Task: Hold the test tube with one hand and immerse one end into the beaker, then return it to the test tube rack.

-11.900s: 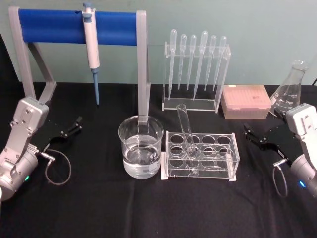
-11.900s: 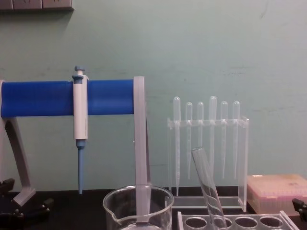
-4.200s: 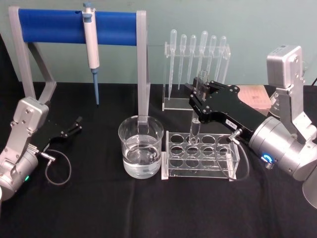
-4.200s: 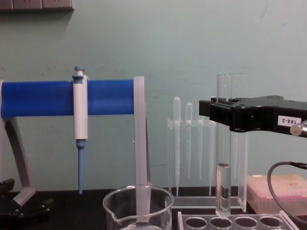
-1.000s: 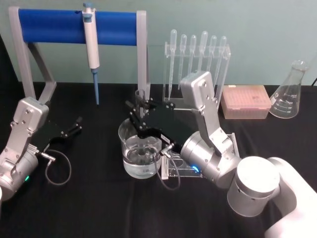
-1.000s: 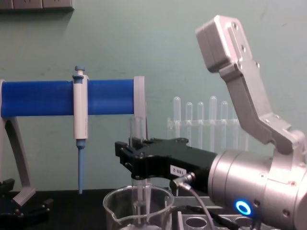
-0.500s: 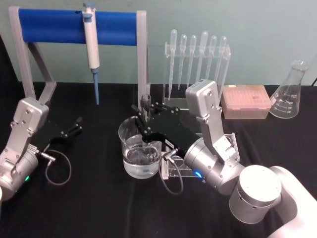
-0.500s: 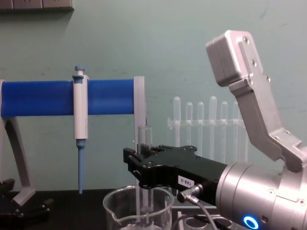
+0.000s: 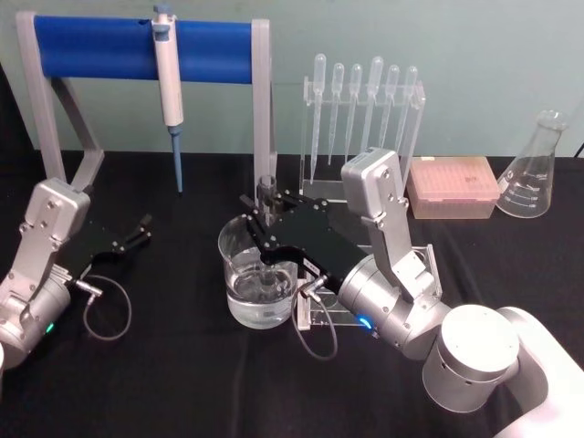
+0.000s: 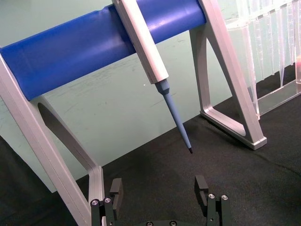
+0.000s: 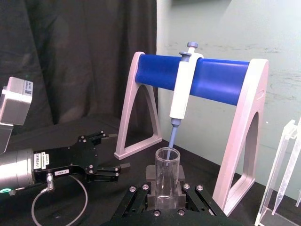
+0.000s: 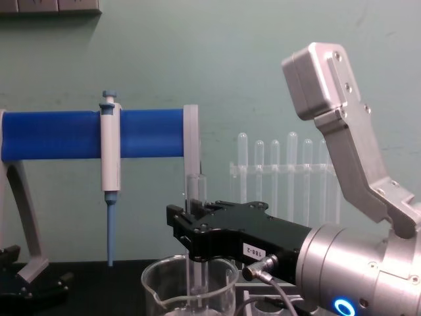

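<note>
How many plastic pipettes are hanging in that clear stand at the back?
6 pipettes, in one row in the clear stand, from the robot's left: first, second, third, fourth, fifth, sixth. The right arm covers some lower tips; none seems fully hidden.

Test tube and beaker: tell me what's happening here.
The right tool grips the test tube upright, just below its rim. The tube's lower end is down inside the beaker, seemingly in the water. The return to the rack beside the beaker is not yet done. The left tool sits open, parked off to the left.
</note>
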Robot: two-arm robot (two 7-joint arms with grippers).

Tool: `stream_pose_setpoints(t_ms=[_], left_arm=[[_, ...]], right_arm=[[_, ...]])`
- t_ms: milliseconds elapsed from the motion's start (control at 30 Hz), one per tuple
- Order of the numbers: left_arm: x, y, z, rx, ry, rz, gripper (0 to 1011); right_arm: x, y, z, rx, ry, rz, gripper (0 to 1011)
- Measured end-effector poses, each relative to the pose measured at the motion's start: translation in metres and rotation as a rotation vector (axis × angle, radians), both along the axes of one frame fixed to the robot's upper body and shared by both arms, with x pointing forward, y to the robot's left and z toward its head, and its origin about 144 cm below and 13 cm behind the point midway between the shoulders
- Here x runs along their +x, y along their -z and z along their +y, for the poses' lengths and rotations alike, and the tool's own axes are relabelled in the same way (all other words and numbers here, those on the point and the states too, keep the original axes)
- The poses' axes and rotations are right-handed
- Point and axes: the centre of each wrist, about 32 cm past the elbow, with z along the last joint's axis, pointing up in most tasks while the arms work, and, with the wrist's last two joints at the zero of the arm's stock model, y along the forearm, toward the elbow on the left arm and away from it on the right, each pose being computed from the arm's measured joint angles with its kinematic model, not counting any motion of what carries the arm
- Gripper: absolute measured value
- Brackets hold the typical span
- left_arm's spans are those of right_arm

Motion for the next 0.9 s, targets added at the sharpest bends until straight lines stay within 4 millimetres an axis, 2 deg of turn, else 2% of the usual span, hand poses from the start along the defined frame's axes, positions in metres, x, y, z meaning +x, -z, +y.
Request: stream_pose_setpoints(t_ms=[900], left_arm=[[0.0000, 0.0000, 0.0000, 0.000, 0.000, 0.000, 1000]], right_arm=[[0.0002, -0.0001, -0.0002, 0.000, 0.001, -0.001, 228]])
